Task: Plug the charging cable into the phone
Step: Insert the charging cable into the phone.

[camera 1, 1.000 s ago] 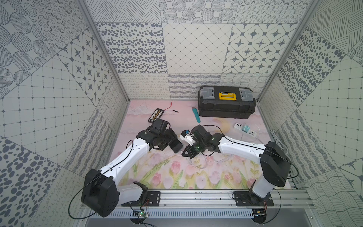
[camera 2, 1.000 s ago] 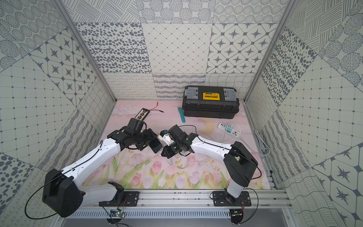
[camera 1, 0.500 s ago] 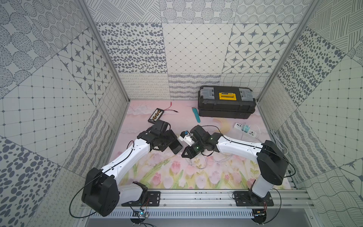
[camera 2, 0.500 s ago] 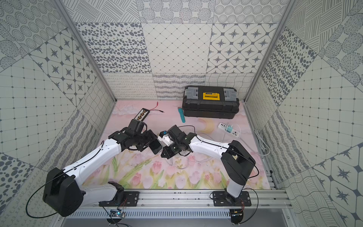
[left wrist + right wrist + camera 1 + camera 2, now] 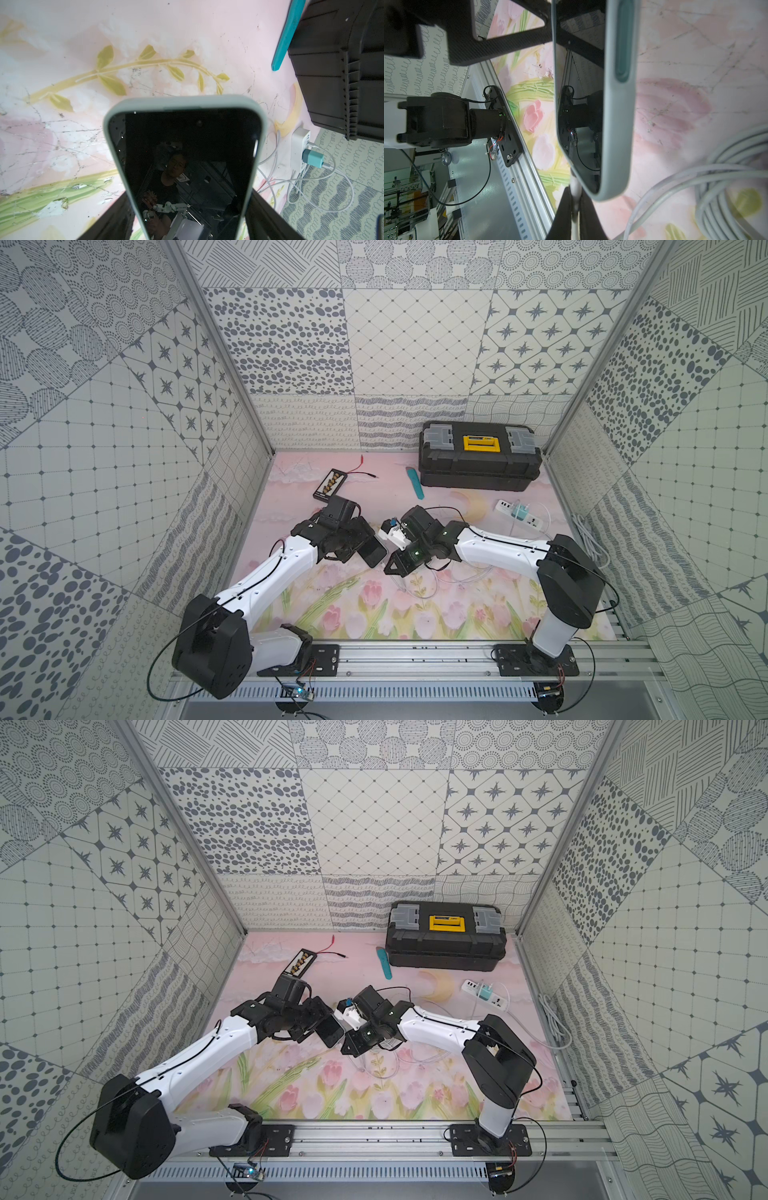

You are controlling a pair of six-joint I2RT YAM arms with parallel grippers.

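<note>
- The phone (image 5: 372, 552), in a pale case, is held above the counter (image 5: 340, 614) near its middle, clamped across its width by the widely spread left jaws.
- The charging cable (image 5: 575, 187) is pinched at its plug by the nearly shut right jaws.
- Over the last second the plug has been edged up to the phone's end. Contact is apparent but seating cannot be confirmed, so insertion is judged under way.
</note>
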